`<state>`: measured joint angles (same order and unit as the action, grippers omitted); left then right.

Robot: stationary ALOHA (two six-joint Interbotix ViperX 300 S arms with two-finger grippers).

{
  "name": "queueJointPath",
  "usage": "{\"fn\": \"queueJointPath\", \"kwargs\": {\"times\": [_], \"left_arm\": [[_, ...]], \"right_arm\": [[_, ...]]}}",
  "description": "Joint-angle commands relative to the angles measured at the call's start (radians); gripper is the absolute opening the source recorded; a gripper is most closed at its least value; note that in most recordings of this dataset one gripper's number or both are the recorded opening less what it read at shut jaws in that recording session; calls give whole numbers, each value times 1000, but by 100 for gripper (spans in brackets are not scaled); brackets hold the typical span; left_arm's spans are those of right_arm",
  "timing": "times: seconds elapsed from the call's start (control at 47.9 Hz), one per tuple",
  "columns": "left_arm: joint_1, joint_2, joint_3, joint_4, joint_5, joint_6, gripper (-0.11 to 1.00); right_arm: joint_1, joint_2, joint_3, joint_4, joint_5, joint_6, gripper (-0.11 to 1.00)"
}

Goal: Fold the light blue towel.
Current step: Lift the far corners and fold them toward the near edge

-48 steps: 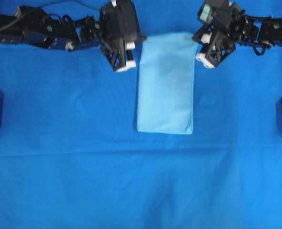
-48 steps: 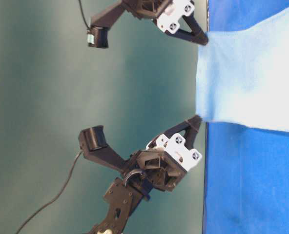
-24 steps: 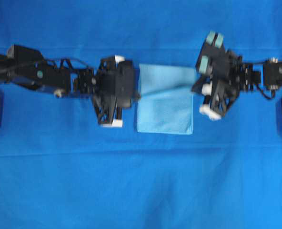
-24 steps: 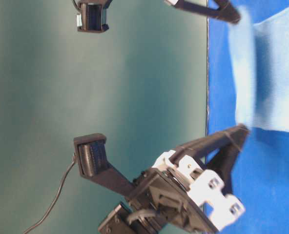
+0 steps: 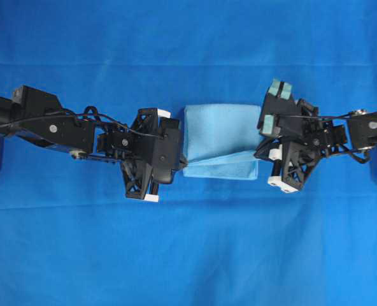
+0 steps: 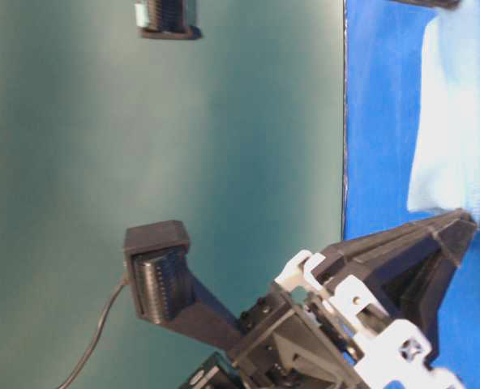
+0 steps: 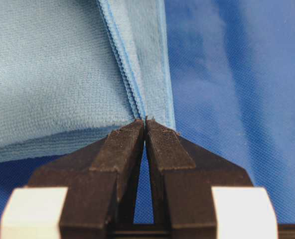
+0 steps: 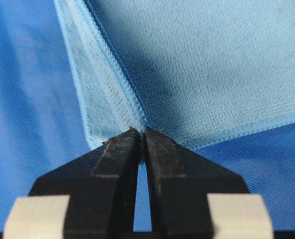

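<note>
Light blue towel (image 8: 202,69) corner seemingly between closed jaws.

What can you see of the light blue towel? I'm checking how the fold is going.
The light blue towel is a thin, pale blue, fine-woven cloth with a stitched hem, lying on the deep blue cloth. It is doubled over, its upper layer carried toward the near edge but not yet laid flat. The left gripper and the right gripper each pinch a corner with shut fingers.

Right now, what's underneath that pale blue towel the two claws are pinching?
Under the light blue towel lies the big royal-blue cloth, showing all round it. The left gripper and right gripper pinch its corners. What the towel covers can't be seen.
</note>
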<state>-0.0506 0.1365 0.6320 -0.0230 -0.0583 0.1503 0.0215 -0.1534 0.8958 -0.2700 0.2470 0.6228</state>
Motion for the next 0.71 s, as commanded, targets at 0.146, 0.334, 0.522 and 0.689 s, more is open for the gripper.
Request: {"fn": "queueJointPath", "kwargs": {"times": [0.146,0.334,0.522,0.689], "left_arm": [[-6,15,-5,2,-34,-2,3],[-6,34,-11,0,-63,-2,5],[-2,32,-3,2,-69,0,50],[-2,28,-6,0,-67,2,55]], "right_arm": [[3,52,-14,2,-83,2,5],[3,84,-29,2,-94,3,8],[3,84,-35,2,-94,3,61],[6,81,-48,2,-91,5,60]]}}
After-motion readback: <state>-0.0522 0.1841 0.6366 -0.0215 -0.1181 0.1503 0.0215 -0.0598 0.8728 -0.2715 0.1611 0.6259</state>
